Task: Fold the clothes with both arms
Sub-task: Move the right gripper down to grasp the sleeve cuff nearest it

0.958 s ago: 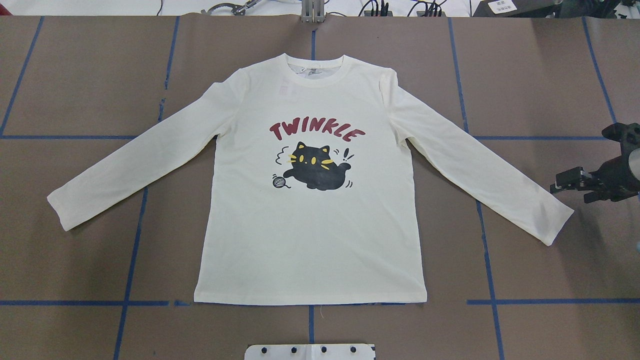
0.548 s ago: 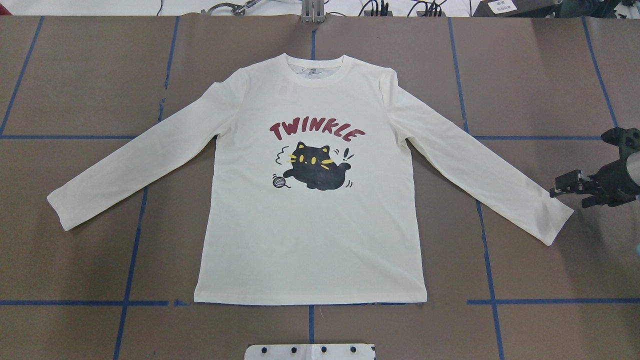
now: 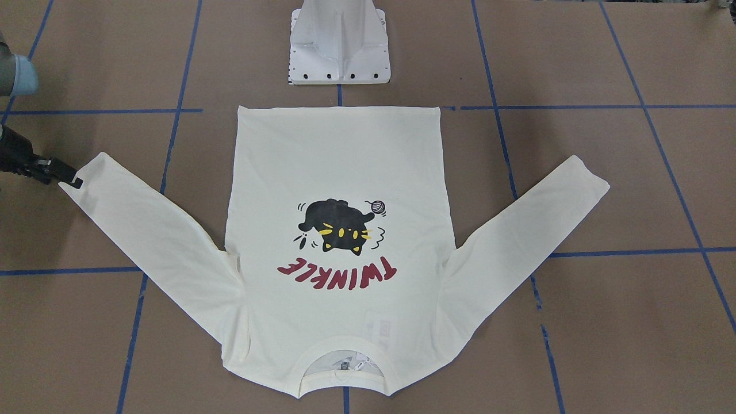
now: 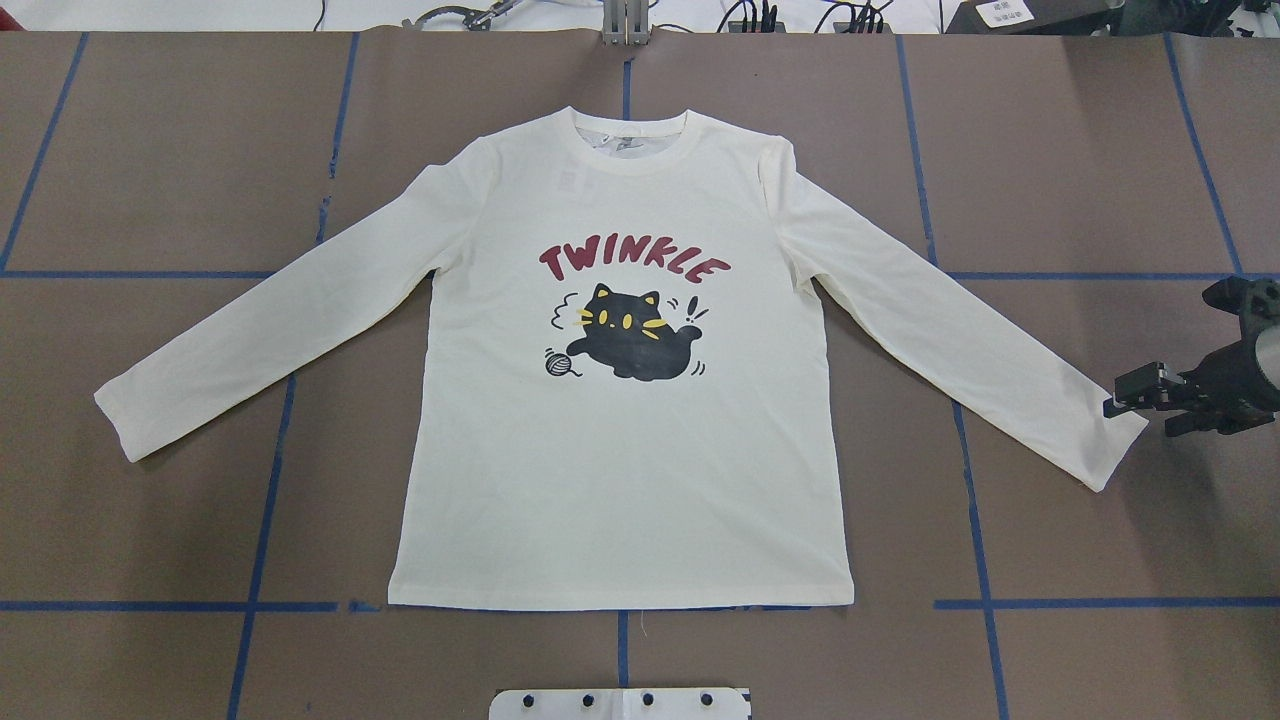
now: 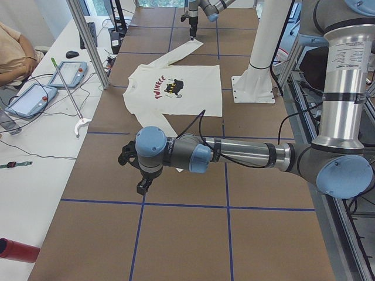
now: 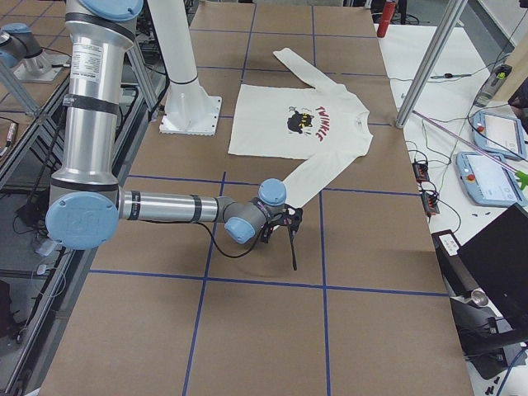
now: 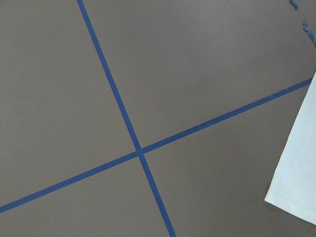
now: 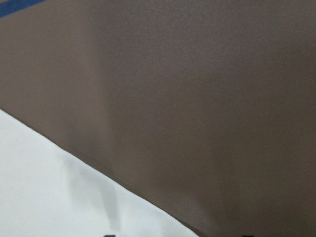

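The cream long-sleeved T-shirt (image 4: 620,470) lies flat and print up on the brown table, with both sleeves spread out. It also shows in the front-facing view (image 3: 333,161). My right gripper (image 4: 1140,412) is open just off the right sleeve's cuff (image 4: 1105,450), low over the table; in the front-facing view (image 3: 68,178) its tip is at the cuff's edge. The right wrist view shows the sleeve edge (image 8: 59,197). My left gripper (image 5: 140,182) shows only in the exterior left view, off the left cuff (image 7: 298,168); I cannot tell if it is open.
The white pedestal base (image 3: 339,46) stands behind the shirt's hem. Blue tape lines (image 4: 260,560) cross the brown table. A side table with tablets (image 5: 35,93) and a metal post (image 5: 88,41) lie beyond the collar side.
My right gripper has moved toward the robot's side of the table and lower, closer to the right cuff. The shirt has not moved.
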`<state>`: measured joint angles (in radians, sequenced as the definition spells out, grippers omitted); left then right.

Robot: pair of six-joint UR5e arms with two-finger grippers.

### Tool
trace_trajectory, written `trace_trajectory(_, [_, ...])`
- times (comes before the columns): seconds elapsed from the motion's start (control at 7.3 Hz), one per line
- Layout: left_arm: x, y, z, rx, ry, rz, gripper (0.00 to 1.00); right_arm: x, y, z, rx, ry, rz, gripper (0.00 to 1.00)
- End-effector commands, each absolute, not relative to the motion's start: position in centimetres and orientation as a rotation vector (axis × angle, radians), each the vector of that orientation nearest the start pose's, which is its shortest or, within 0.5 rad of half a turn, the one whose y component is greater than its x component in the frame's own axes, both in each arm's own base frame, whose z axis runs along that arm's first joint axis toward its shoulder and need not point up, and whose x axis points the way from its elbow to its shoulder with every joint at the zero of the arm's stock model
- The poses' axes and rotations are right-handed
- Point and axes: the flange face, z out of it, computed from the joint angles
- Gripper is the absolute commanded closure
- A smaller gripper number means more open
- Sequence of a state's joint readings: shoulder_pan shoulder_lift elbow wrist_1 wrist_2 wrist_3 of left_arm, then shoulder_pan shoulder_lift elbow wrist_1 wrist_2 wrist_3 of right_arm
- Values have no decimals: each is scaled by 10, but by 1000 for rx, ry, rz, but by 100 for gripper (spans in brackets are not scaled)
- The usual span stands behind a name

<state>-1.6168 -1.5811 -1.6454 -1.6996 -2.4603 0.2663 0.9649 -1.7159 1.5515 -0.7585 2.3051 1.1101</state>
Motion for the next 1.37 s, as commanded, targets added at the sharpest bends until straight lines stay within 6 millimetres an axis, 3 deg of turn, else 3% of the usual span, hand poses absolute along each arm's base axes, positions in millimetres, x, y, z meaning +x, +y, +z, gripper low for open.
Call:
trace_trajectory(0.0, [-79,-502,595,336,848,300,0,-201,-406,650,-136,-928,231,37])
trace_trajectory(0.27, [-80,-502,593,339,848,300,0,-201,-406,650,-135,-930,228,100])
trace_trajectory(0.55, [-80,-502,592,343,846,303,0,-202,-407,645,-134,-940,223,100])
trace_trajectory(0.82, [-81,-501,589,348,857,302,0,-198,-401,615,-118,-979,212,100])
trace_trajectory(1.1, [-80,-493,589,348,857,302,0,-201,-402,574,-125,-1034,239,100])
trace_trajectory(1.23, [-80,-493,587,352,858,303,0,-214,-415,539,-135,-1077,289,100])
